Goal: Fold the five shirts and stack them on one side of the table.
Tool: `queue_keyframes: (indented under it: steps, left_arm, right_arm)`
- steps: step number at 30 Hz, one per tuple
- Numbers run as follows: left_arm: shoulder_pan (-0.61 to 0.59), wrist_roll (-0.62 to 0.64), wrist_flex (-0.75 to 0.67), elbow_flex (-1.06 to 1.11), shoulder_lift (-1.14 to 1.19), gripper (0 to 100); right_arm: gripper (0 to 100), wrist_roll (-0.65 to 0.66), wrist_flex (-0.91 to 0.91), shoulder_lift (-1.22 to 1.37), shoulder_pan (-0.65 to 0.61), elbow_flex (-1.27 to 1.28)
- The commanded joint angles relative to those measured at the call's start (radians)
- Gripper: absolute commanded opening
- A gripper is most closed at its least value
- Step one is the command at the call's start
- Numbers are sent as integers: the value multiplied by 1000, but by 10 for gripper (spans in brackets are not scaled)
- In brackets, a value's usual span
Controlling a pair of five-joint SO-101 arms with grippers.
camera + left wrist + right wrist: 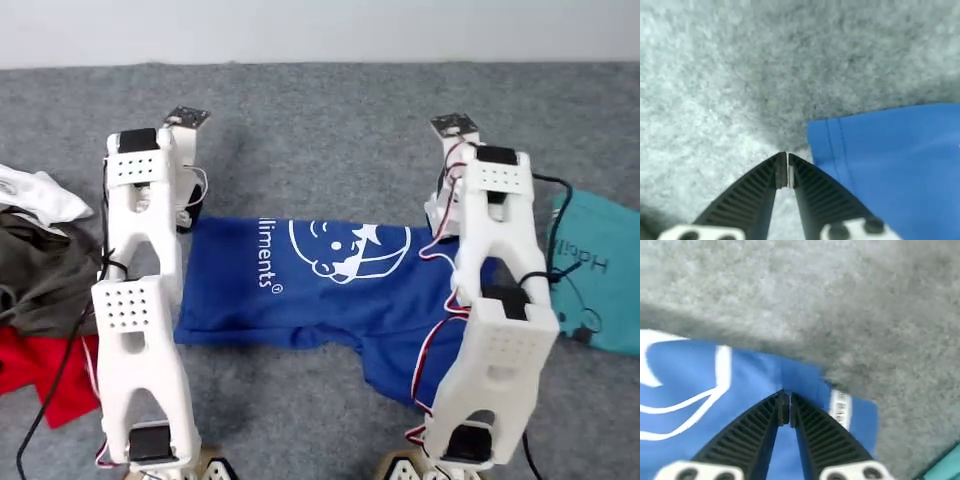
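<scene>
A blue shirt [320,285] with white print lies spread in the middle of the grey carpet, one part folded toward the front right. My left gripper [786,170] is shut with nothing in it and rests on the carpet just beside the blue shirt's [890,160] far-left corner. The right gripper [786,407] is also shut, its tips over the blue shirt [740,380] close to the neck label [840,410]; no cloth shows between them. In the high view the left gripper [186,218] and right gripper [438,215] sit at the shirt's two far corners.
A teal shirt [600,275] lies at the right edge. At the left edge is a heap of a white shirt [35,195], a dark grey one [40,275] and a red one [45,375]. Bare carpet [320,140] stretches behind the blue shirt.
</scene>
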Motion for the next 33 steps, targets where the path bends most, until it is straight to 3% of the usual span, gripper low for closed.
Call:
queue_keyframes:
  steps: [1, 8, 13, 19, 27, 33]
  left_arm:
    - [34, 12, 32, 27, -180, 15]
    - [92, 6, 32, 331, -457, 15]
    - [137, -6, 31, 545, -646, 15]
    - [229, -12, 29, 657, -799, 15]
    - [488, -23, 31, 679, -825, 17]
    - [726, -23, 31, 679, -824, 125]
  right_arm:
    - [9, -8, 87, -67, -56, -86]
    - [9, -9, 242, -185, -111, -89]
    - [9, -9, 361, -282, -76, -89]
    - [9, -9, 426, -467, -7, -87]
    - [9, -8, 427, -799, 107, -83]
    - [9, 0, 427, -981, 334, -55]
